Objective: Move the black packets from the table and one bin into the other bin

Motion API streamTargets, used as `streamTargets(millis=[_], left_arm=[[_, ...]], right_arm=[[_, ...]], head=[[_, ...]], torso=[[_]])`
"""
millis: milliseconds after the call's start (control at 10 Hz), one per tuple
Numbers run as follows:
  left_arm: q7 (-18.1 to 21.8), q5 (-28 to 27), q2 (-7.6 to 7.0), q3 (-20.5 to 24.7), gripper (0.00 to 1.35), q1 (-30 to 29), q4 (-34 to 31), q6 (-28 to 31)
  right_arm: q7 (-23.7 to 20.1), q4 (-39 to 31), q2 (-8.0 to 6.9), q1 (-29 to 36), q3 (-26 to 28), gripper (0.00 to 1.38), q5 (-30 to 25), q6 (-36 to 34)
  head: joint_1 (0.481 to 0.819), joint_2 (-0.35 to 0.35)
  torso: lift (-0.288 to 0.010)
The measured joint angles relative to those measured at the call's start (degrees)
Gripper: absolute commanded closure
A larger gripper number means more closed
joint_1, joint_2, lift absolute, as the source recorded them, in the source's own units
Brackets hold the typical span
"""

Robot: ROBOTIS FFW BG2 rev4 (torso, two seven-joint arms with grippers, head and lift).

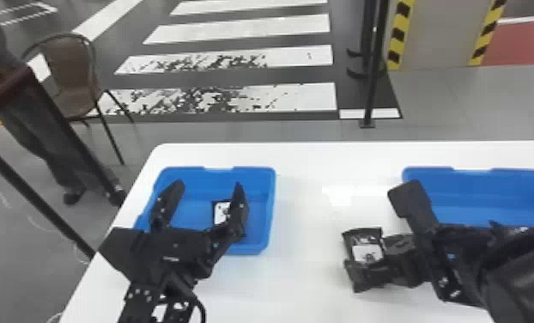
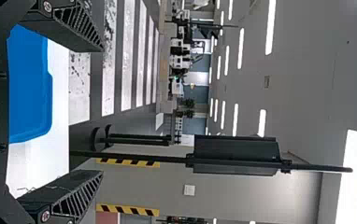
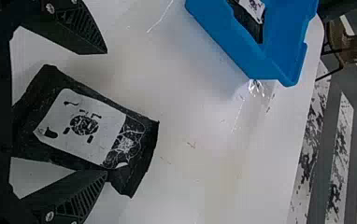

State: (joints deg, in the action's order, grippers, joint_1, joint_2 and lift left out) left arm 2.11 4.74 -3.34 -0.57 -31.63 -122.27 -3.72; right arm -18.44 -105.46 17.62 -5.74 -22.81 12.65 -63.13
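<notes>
My left gripper [image 1: 208,190] stands open over the left blue bin [image 1: 271,206], where a black packet [image 1: 221,212] with a white label lies beside one finger. In the left wrist view the left gripper [image 2: 102,111] has nothing between its spread fingers, with blue bin wall [image 2: 29,88] beyond. Right of the left bin, my right gripper [image 1: 385,238] is open around another black packet [image 1: 367,253] over the table. In the right wrist view, the right gripper [image 3: 106,112] has that packet [image 3: 81,128] between its parted fingers, against one and apart from the other.
The right blue bin [image 1: 489,202] stands at the table's right, partly behind the right arm. White tabletop [image 1: 309,240] lies between the two bins. Past the table's far edge are a black pole [image 1: 371,86] and a brown chair [image 1: 71,73] on the floor.
</notes>
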Motion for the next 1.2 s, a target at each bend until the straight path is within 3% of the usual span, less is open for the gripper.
streamTargets(millis=[400, 500, 600, 700, 800, 1200], left_arm=[[0.00, 0.40, 0.00, 0.00, 0.10, 0.15, 0.00, 0.49], [0.00, 0.40, 0.00, 0.00, 0.10, 0.23, 0.01, 0.59], [0.00, 0.40, 0.00, 0.00, 0.10, 0.32, 0.11, 0.62], [0.00, 0.40, 0.00, -0.04, 0.10, 0.47, 0.20, 0.62], [0.00, 0.49, 0.00, -0.03, 0.10, 0.52, 0.26, 0.57], [0.17, 0.60, -0.07, 0.02, 0.10, 0.42, 0.28, 0.36]], right_arm=[[-0.12, 7.56, -0.04, -4.09, -2.53, 0.15, 0.01, 3.78], [-1.03, 11.15, -0.05, -5.44, -3.42, 0.30, 0.84, 6.25], [-2.21, 15.04, -0.05, -7.03, -4.41, 0.63, 2.20, 7.91], [-2.99, 17.97, -0.05, -8.38, -5.30, 1.07, 3.36, 8.45], [-3.13, 18.85, -0.04, -8.88, -5.66, 1.15, 3.81, 8.70], [-2.65, 16.09, 0.12, -7.00, -4.45, 1.15, 4.37, 13.43]], head=[[0.695, 0.164], [0.695, 0.166], [0.695, 0.169], [0.695, 0.170], [0.695, 0.170], [0.695, 0.184]], torso=[[-0.110], [-0.110], [-0.110], [-0.110], [-0.110], [-0.110]])
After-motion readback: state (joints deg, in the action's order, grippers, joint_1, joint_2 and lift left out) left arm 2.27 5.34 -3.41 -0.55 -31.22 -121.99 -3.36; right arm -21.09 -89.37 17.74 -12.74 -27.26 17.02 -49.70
